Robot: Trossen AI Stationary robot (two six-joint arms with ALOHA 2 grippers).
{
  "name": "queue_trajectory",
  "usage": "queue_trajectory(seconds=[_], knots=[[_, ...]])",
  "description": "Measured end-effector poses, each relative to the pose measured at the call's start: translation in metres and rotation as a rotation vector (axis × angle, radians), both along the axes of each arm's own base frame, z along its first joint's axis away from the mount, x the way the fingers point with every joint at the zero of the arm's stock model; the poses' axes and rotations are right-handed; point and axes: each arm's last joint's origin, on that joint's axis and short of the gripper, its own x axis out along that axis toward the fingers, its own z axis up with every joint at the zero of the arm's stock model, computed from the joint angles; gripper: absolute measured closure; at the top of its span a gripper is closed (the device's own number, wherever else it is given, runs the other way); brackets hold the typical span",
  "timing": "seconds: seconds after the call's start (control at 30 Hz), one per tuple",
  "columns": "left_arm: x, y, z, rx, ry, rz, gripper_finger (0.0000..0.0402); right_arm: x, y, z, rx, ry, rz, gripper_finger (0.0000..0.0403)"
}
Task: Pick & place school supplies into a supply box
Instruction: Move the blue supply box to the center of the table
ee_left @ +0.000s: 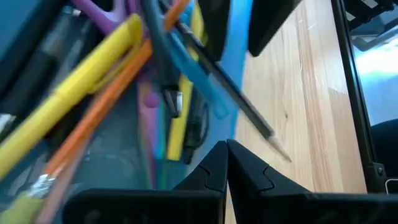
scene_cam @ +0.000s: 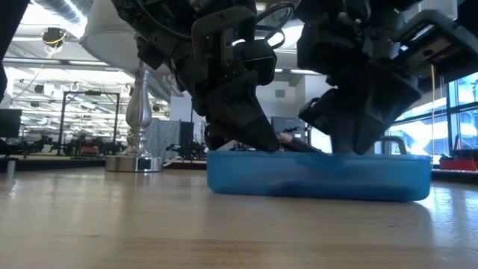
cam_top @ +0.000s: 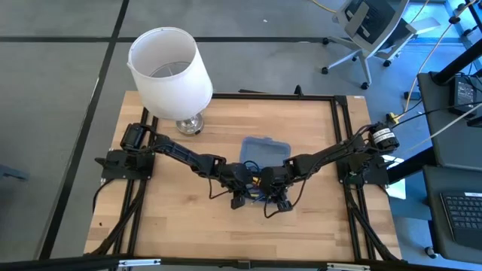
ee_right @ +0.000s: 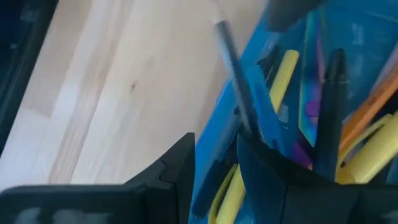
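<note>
Blue pencil case sitting mid-counter, pens w/ a yellow highlighter inside. Left end effector, pressed together, hovering over it; right end effector straddling the case wall, prob. steadying it.

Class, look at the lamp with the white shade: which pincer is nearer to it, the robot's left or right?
Left. The left pincer is over the blue pencil case on the side toward the lamp; the right pincer is on the far side.

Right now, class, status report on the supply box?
Left gripper shut, empty. Right gripper straddling blue box wall. Pens inside; grey pencil overhanging the rim.
</note>
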Motion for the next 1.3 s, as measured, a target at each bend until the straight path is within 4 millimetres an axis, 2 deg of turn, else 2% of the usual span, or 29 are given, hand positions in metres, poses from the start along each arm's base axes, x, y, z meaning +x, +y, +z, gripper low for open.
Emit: queue_trajectory(seconds=[0.3,0.6,0.77,1.07,1.3], knots=[[0.000,0.000,0.000,0.000,-0.002,0.000,0.0400,0.001,-0.014,-0.005,0.030,0.005,-0.098,0.0279],[0.000,-0.001,0.000,-0.004,-0.001,-0.004,0.0399,0.009,-0.040,-0.004,-0.004,-0.016,-0.378,0.0279],[-0.001,-0.001,0.000,-0.020,0.008,-0.023,0.0400,0.011,-0.048,-0.005,0.004,-0.006,-0.450,0.0279],[-0.001,-0.002,0.000,-0.056,0.023,-0.037,0.0401,0.013,-0.050,-0.005,0.013,-0.029,-0.455,0.0279],[0.001,0.000,0.001,0.004,-0.011,0.033,0.0400,0.013,-0.051,-0.005,-0.009,-0.040,-0.452,0.0279]])
